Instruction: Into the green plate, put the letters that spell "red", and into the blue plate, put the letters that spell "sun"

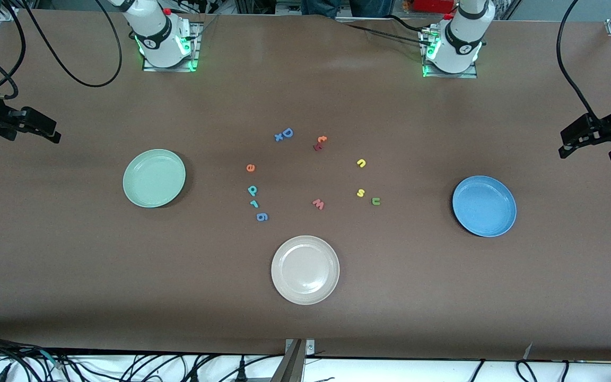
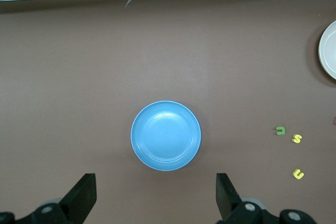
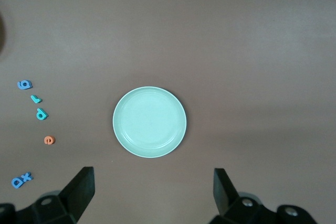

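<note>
The orange e, teal d and teal r lie in a row mid-table, toward the green plate. The yellow u, yellow s and green n lie toward the blue plate. Both plates hold nothing. My right gripper hangs open above the right arm's end of the table, with the green plate ahead of it. My left gripper hangs open above the left arm's end, with the blue plate ahead of it. Neither holds anything.
A beige-white plate sits nearest the front camera. Other loose letters: a blue D with a blue x, an orange t on a red letter, a red w, a blue g.
</note>
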Controlling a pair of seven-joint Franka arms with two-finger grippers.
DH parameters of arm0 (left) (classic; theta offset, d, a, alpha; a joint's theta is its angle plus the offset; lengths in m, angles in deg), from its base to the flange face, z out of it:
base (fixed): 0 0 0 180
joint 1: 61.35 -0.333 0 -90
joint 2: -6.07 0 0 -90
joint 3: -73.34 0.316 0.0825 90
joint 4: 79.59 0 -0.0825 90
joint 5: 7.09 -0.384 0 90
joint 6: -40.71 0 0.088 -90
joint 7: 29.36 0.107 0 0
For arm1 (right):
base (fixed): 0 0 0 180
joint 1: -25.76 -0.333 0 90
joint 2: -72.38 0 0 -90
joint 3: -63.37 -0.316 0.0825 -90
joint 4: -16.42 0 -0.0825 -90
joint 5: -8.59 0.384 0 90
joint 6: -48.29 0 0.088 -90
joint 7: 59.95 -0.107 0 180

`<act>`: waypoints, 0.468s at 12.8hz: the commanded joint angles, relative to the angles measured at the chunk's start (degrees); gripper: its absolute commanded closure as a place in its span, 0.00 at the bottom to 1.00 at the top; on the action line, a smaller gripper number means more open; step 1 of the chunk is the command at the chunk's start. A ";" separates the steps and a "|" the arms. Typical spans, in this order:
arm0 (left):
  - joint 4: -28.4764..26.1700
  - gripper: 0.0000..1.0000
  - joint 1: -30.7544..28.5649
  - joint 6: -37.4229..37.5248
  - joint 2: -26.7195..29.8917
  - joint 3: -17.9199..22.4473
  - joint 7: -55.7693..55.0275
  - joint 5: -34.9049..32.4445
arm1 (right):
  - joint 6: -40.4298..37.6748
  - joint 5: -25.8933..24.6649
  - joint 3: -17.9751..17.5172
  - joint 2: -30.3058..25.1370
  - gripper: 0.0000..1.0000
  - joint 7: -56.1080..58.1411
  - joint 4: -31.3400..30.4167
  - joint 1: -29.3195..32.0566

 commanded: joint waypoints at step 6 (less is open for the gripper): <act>-0.06 0.00 -0.22 0.17 0.32 -0.52 -3.02 1.68 | -1.32 -1.00 0.03 0.52 0.00 0.58 1.56 -0.09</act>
